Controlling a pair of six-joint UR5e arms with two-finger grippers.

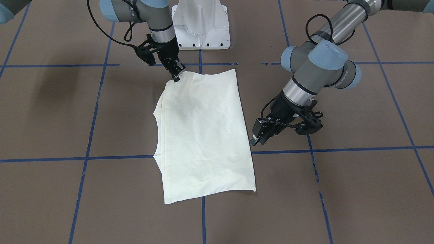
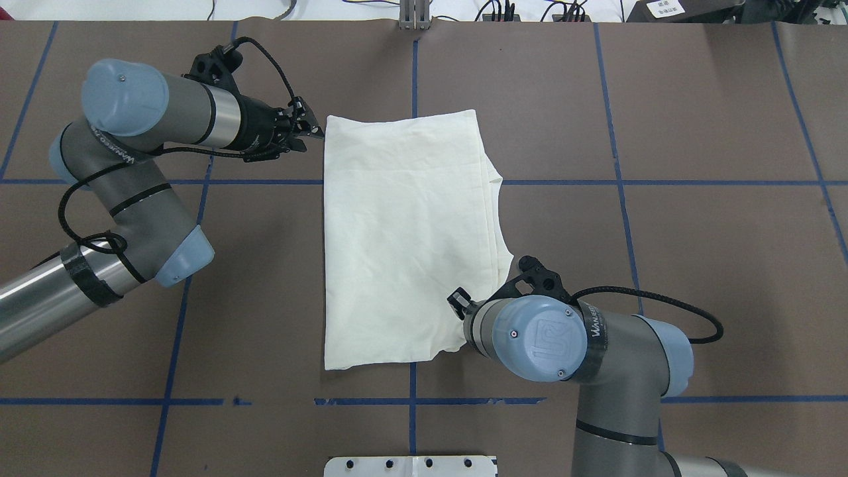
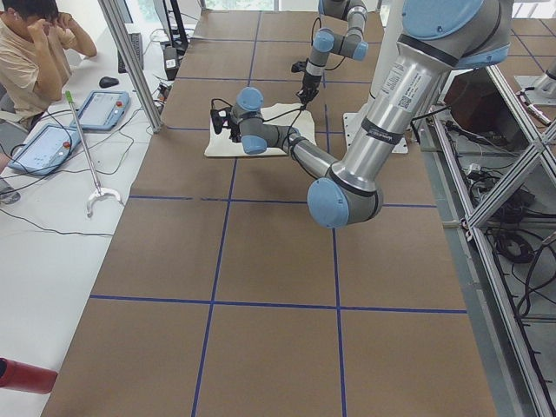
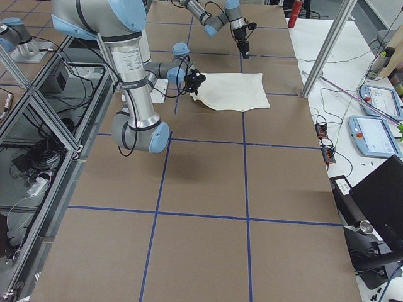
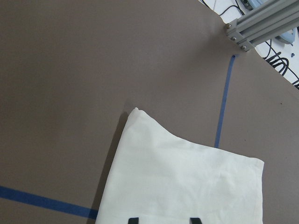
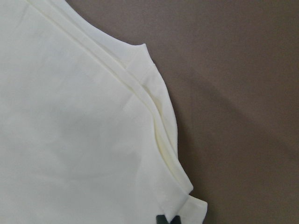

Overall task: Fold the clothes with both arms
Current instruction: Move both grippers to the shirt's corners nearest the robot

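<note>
- Cream folded cotton T-shirt (image 1: pixel 203 135) lies flat, plain side up, in the middle of the brown worktop (image 1: pixel 356 176).
- Right black pincer (image 1: pixel 177 75) is clamped on one corner.
- Left black pincer (image 1: pixel 257 138) hangs near another corner, fingers apart.

The T-shirt (image 1: pixel 203 135) is soft matt cloth, faintly creased. The tabletop (image 1: pixel 356 112) looks like dull brown paper, crossed with smooth blue tape (image 1: pixel 339 148). My left arm (image 1: pixel 346 17) and right arm (image 1: pixel 159 20) are brushed silver metal with smooth light-blue plastic caps.
</note>
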